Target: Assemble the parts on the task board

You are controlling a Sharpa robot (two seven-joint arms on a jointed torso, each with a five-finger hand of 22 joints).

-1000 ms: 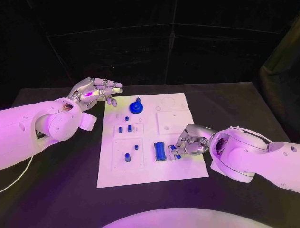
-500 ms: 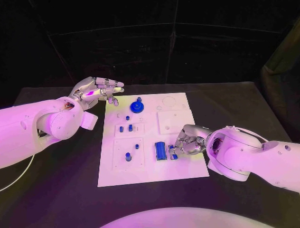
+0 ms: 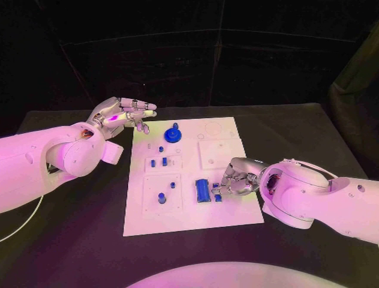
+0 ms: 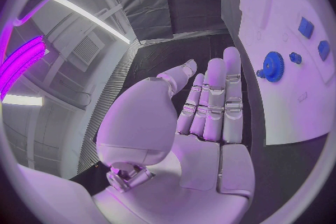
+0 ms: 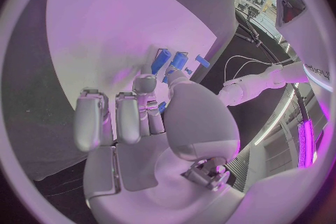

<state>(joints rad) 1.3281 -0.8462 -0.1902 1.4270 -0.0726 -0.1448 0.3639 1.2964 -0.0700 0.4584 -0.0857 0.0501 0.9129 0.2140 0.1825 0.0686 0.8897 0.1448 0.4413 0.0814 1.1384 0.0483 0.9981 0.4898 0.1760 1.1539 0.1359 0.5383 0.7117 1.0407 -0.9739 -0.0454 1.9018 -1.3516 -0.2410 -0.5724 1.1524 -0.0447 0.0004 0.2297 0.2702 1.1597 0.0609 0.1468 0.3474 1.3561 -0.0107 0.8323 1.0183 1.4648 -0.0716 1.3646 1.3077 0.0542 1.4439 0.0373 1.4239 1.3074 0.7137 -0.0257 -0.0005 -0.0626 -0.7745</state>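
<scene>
Board (image 3: 232,210), a white plate, lies in the middle of a black bench (image 3: 77,240), longer from near to far. Small blue parts sit on it: a gear (image 3: 173,134) at the far end, two short pegs (image 3: 158,162) around the middle, another peg (image 3: 161,198) nearer, and a cylinder (image 3: 202,191) right of that one. The right hand (image 3: 232,180) hovers over the board's right side, just beside the cylinder, fingers curled in and pinching a small blue piece (image 3: 217,197) at their tips. The left hand (image 3: 120,114) hovers past the board's far left corner, fingers apart, holding nothing.
</scene>
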